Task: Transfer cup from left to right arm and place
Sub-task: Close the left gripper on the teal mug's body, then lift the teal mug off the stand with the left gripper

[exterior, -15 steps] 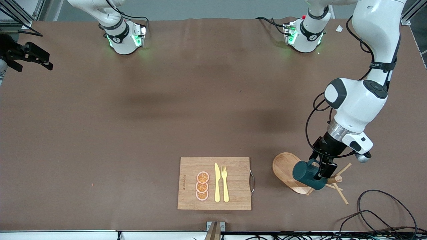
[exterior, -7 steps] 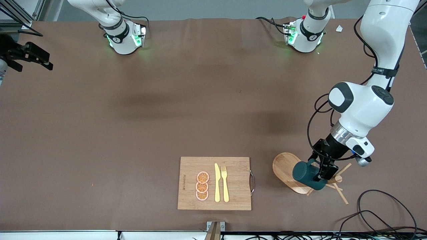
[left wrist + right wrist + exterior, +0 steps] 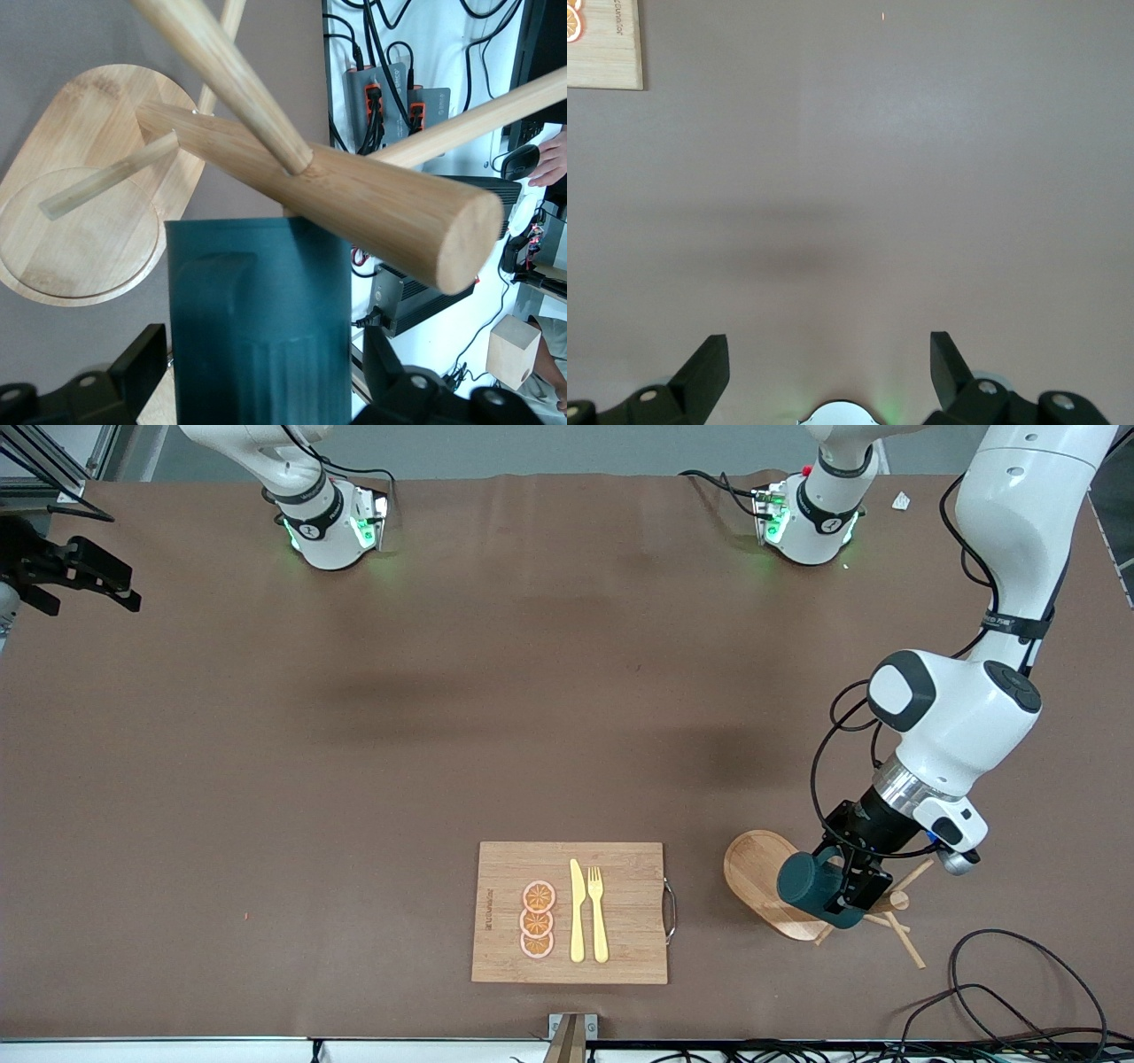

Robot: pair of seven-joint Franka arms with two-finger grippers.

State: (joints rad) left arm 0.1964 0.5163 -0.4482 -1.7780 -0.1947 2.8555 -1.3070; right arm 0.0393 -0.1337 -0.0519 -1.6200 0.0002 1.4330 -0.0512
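The cup (image 3: 817, 889) is a dark teal mug tilted on a wooden mug stand, over its oval base (image 3: 751, 866), near the front camera at the left arm's end of the table. In the left wrist view the cup (image 3: 257, 301) sits against the stand's thick trunk (image 3: 372, 208). My left gripper (image 3: 852, 884) is open with a finger (image 3: 146, 354) on each side of the cup and a small gap to it. My right gripper (image 3: 828, 359) is open and empty, high over bare table by its own base; it shows at the left edge of the front view.
A wooden cutting board (image 3: 571, 912) with three orange slices, a yellow knife and a fork lies beside the stand, toward the table's middle. Thin wooden pegs (image 3: 905, 939) stick out of the stand. Black cables (image 3: 1001, 983) loop near the front edge. My black right gripper is at the right arm's end.
The left arm's elbow and wrist shifted a little while its gripper stayed at the cup. The cup has not moved. The right arm waits.
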